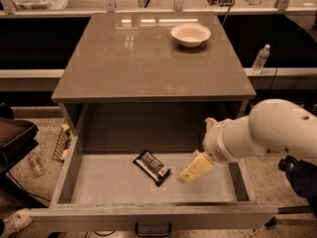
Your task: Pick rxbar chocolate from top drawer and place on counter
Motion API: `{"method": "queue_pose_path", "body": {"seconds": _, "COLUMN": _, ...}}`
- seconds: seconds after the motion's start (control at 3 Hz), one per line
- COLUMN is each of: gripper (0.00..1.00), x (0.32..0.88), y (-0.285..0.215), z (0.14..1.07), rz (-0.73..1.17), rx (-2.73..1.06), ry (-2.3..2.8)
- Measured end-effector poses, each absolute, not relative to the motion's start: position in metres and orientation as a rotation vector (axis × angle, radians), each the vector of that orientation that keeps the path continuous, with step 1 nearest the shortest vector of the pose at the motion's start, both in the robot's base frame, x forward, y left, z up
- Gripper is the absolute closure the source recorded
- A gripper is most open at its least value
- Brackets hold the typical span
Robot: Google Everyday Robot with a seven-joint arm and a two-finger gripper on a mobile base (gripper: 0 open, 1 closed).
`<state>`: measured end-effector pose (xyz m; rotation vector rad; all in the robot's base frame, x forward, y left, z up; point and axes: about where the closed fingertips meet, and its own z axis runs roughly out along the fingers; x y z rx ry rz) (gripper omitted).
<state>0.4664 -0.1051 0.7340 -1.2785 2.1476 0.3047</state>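
At far left, a dark piece of furniture (17, 138) stands on the speckled floor. A clear plastic bottle (34, 163) lies below it, and what looks like a small wire rack (62, 144) leans against the cabinet's side, though the dim light there makes that hard to confirm. The top drawer (109, 185) is pulled wide open beneath the grey-brown tabletop (138, 63), its pale floor and grey walls in plain view and its dark handle at the bottom edge. The rxbar chocolate (151, 166) lies flat near the middle of the drawer floor, turned on a diagonal, with its black wrapper and white lettering facing up. It lies apart from the drawer's walls. Just to its right, the robot's end effector (190, 171) hangs inside the drawer, a pale wedge angled down and to the left toward the bar, near it but apart from it. Whether the end effector is wide or narrow cannot be told from this angle. Behind it, the thick white arm (270, 130) reaches in over the drawer's right wall. On the tabletop, a white bowl (190, 34) sits upright near the far right corner. Farther right, a clear water bottle (261, 58) stands on a lower ledge beside the cabinet.
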Motion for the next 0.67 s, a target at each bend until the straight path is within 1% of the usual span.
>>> {"method": "queue_pose_path", "body": {"seconds": 0.67, "gripper": 0.0, "x": 0.4656, "y": -0.1031, "z": 0.7366, "rz": 0.329, "rx": -1.24, "ry": 2.17}}
